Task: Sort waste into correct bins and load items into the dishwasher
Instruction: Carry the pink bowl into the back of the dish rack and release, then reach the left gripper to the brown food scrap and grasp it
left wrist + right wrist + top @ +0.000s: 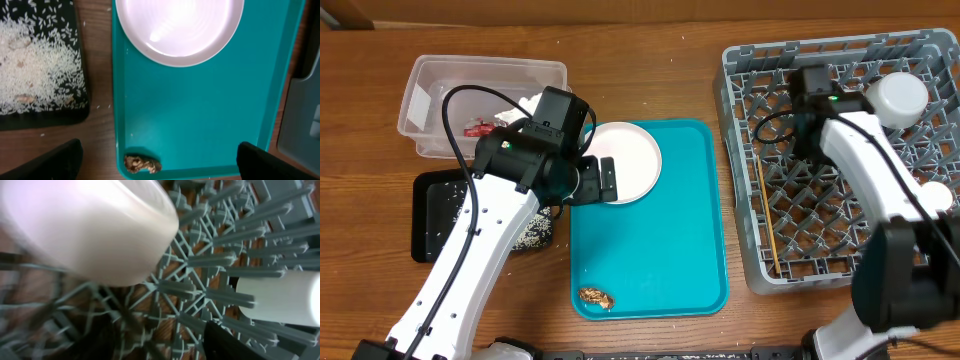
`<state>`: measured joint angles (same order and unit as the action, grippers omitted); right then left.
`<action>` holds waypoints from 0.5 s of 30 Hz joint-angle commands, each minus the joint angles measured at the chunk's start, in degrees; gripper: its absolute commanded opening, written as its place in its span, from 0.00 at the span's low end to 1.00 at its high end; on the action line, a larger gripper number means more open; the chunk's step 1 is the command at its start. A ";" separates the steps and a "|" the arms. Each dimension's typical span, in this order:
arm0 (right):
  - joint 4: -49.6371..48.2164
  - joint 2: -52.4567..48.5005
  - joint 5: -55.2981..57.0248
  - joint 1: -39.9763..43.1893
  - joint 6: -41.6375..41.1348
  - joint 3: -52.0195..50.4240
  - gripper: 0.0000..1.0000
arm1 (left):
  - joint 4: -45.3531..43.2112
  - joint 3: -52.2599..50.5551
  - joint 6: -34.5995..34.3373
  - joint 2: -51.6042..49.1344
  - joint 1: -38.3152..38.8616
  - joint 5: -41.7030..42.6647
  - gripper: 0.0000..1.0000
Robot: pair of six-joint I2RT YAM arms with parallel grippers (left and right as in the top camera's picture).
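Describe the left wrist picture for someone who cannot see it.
A round white plate sits at the top of a teal tray, a brown food scrap in its lower corner. Left, a black tray holds scattered rice.

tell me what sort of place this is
Probably a robot test bench staged as a kitchen clean-up station, not a real kitchen: a wooden table holds a grey dish rack, a teal tray with a plate, and a black tray of rice.
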<state>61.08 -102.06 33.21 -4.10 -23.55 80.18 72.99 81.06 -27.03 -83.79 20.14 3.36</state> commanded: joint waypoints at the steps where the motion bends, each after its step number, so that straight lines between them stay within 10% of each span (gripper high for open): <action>1: 1.27 10.95 -12.52 0.87 -0.24 4.24 0.79 | 2.19 0.39 0.24 -0.11 -0.20 -0.57 1.00; 7: 7.28 16.98 -20.94 0.96 -0.07 4.24 1.00 | 5.77 -2.49 -4.46 -0.11 0.22 3.61 1.00; 15: 10.82 16.94 -20.90 0.96 -0.04 4.15 1.00 | -1.66 -17.53 -28.00 -0.11 6.45 17.44 0.88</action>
<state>71.77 -85.17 13.37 -3.36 -23.62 83.90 73.38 68.90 -41.91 -83.81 23.29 13.72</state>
